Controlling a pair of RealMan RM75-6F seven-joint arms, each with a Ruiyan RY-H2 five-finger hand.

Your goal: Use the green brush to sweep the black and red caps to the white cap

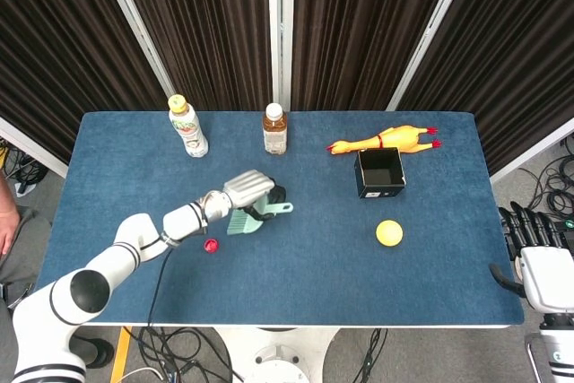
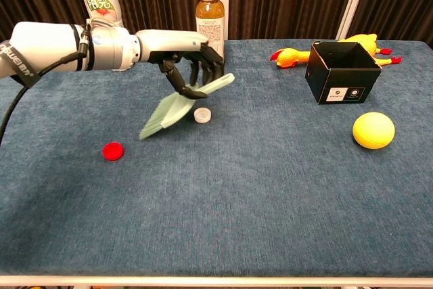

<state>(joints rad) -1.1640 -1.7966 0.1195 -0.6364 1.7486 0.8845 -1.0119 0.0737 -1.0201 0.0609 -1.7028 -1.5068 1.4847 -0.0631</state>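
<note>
The green brush (image 2: 177, 104) is gripped by its handle in the left hand (image 2: 186, 61), tilted so the bristles point down and to the left, just beside the white cap (image 2: 201, 114) in the middle of the bench (image 2: 270, 187). The black cap cannot be made out in either view; it may be hidden behind the hand or the brush. The red cap (image 2: 113, 150) lies nearer and further left, well apart from the white cap, so that half of the job looks undone. The main risk from here is the brush or fingers clipping the white cap and knocking it away from its spot, since the hand hangs so close to it. A quick flick at the red cap could also send it rolling past its mark or off the near edge. The right hand (image 1: 531, 226) rests off the right end of the bench, holding nothing, with its fingers extended.
</note>
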